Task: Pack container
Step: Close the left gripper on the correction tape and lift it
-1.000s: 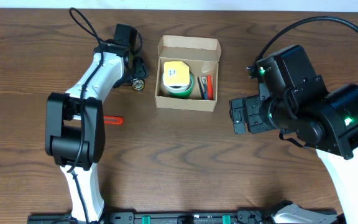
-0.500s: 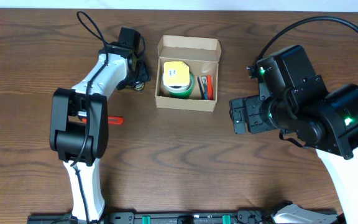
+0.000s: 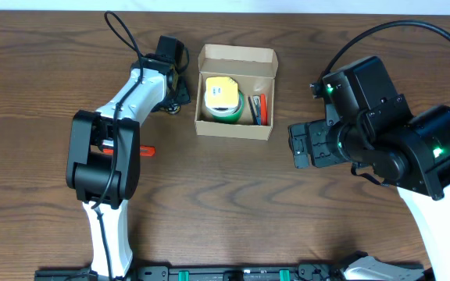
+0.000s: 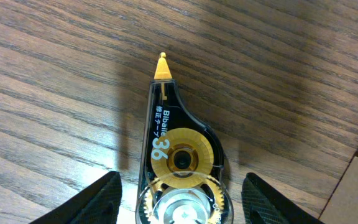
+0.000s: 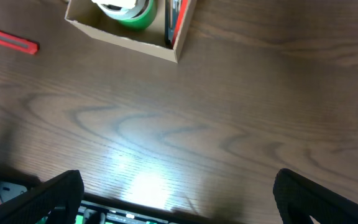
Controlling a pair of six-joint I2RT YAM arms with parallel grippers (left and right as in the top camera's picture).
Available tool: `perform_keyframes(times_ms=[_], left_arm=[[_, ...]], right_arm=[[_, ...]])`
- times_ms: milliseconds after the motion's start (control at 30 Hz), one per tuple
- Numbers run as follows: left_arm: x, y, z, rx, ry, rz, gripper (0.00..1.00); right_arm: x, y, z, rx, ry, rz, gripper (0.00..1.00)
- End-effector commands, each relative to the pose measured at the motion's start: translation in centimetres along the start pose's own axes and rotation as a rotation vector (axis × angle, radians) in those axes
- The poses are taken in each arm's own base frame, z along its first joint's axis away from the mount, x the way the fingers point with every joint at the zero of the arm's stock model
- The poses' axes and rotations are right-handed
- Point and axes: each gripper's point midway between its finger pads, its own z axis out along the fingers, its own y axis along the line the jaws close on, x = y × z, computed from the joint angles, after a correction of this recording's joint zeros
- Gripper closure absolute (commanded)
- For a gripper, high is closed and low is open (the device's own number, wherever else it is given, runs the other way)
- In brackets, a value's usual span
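**Box part-filled, two items outside**

The box sits at the surface's far edge, a tape roll inside. Left pincer, spread, straddles a corrector beside it, not yet pinching; a red cutter lies loose. Right pincer spread, empty.

Bright, even light from above; white glare on tabletop front edge; soft shadow left of correction tape; sharp.

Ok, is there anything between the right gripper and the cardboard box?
Nothing. The right wrist view shows only bare table between the right gripper and the cardboard box. The red cutter lies off to one side.
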Motion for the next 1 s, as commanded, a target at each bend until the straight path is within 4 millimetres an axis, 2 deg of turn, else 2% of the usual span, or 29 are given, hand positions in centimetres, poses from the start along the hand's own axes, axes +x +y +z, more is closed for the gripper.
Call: perform_keyframes(times_ms=[0,967], left_arm=[[0.0,0.6,0.7,-0.034,-0.004,0.006,0.39],[0.5,0.9,2.2,-0.053,0.015,-0.010,0.44]], right_arm=[[-0.1,-0.3,0.0,0.007,-0.003,-0.008,0.01],[-0.1,-0.3,0.0,0.007,-0.003,-0.008,0.01]])
